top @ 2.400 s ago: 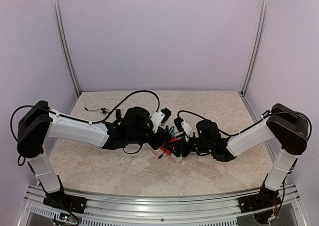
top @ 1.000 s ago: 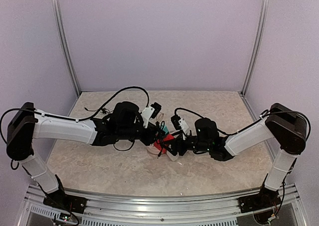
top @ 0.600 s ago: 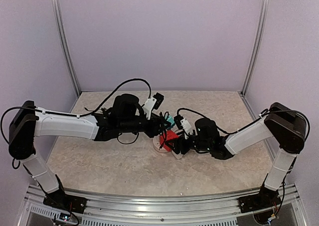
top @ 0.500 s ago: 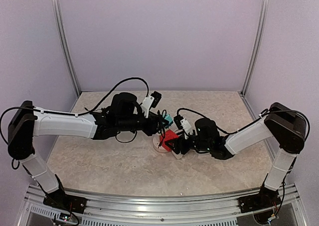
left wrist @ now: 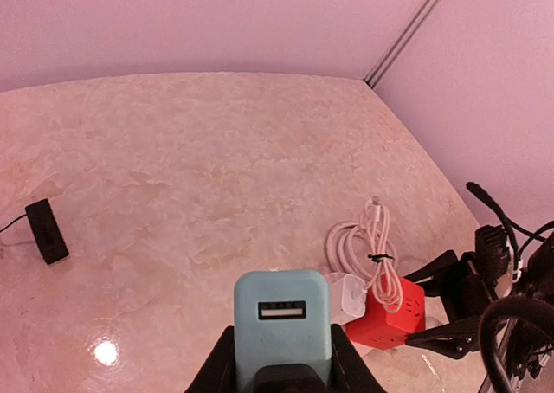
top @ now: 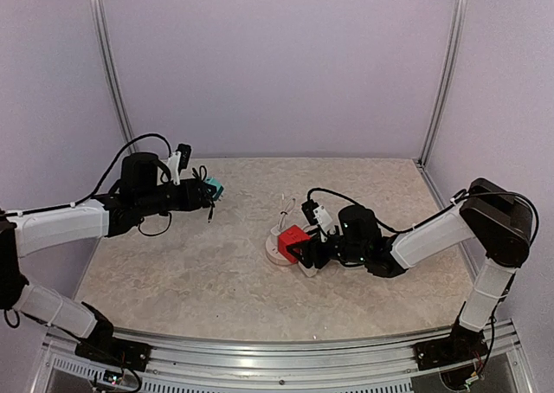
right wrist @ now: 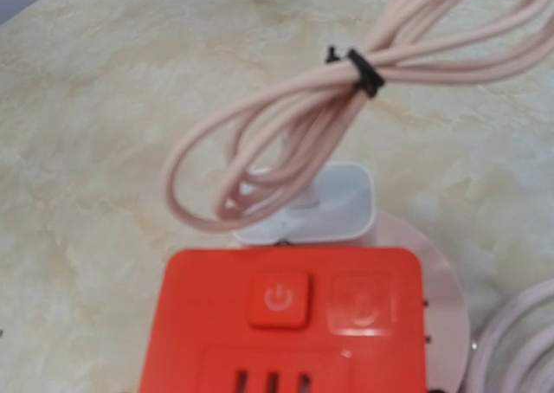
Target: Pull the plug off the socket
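Left end effector (left wrist: 282,363) pinches the teal plug (left wrist: 281,315) by its two flat sides, USB face towards the wrist camera. It holds the plug over the left part of the counter (top: 216,280), well apart from the red socket (top: 293,240).

Judgement: the plug is off. It appears light, rigid and smooth-sided, so the flat-side hold suits it; slip is the main risk.

Right end effector (top: 308,254) sits against the socket; whether it clamps cannot be told. A white adapter (right wrist: 325,207) with a pink cable (right wrist: 260,151) adjoins the socket.

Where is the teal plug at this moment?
In the top view the plug is at the left, held in the left tool, well apart from the red socket at the centre.
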Controlling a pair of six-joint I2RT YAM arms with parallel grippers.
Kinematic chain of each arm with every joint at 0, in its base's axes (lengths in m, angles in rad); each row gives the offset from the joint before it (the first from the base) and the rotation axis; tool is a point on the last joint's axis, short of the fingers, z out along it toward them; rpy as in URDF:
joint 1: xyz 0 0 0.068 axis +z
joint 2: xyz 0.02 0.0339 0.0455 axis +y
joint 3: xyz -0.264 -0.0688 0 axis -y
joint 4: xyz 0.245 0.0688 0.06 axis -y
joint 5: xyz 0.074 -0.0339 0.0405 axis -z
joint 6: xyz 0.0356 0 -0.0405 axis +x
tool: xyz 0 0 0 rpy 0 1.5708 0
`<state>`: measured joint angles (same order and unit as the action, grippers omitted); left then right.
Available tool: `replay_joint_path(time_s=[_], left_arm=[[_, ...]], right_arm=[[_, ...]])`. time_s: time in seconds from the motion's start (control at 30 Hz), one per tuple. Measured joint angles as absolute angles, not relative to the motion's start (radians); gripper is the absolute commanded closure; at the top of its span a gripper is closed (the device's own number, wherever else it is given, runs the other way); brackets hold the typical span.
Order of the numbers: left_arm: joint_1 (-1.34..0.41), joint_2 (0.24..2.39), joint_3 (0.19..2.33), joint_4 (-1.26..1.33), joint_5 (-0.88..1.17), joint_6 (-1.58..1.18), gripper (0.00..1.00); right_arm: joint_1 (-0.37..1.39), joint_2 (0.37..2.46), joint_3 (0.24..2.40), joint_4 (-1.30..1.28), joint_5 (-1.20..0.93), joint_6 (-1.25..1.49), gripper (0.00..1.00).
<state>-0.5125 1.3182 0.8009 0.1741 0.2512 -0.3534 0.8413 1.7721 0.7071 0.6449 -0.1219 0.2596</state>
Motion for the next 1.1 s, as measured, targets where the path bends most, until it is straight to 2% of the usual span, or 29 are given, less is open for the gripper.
replay_joint_path(time_s=[0.23, 0.4, 0.67, 0.87, 1.0, 1.1], left_arm=[[-0.265, 1.411, 0.743, 0.154, 0.329, -0.466, 0.95], [-0.157, 1.541, 0.73, 0.164, 0.371, -0.512, 0.9], [-0.116, 1.703, 0.77, 0.217, 0.445, -0.555, 0.64], [-0.084, 1.802, 0.881, 0.22, 0.461, -0.576, 0.4], [-0.06, 1.83, 0.931, 0.205, 0.463, -0.581, 0.29], [-0.045, 1.832, 0.948, 0.185, 0.443, -0.583, 0.26]], right_arm=[[0.841, 1.771, 0.71, 0.637, -0.121, 0.26, 0.74], [0.841, 1.771, 0.71, 0.636, -0.12, 0.262, 0.74], [0.841, 1.771, 0.711, 0.635, -0.12, 0.264, 0.74], [0.841, 1.771, 0.712, 0.633, -0.119, 0.268, 0.74], [0.841, 1.771, 0.716, 0.627, -0.118, 0.271, 0.74], [0.841, 1.771, 0.718, 0.624, -0.118, 0.271, 0.73]])
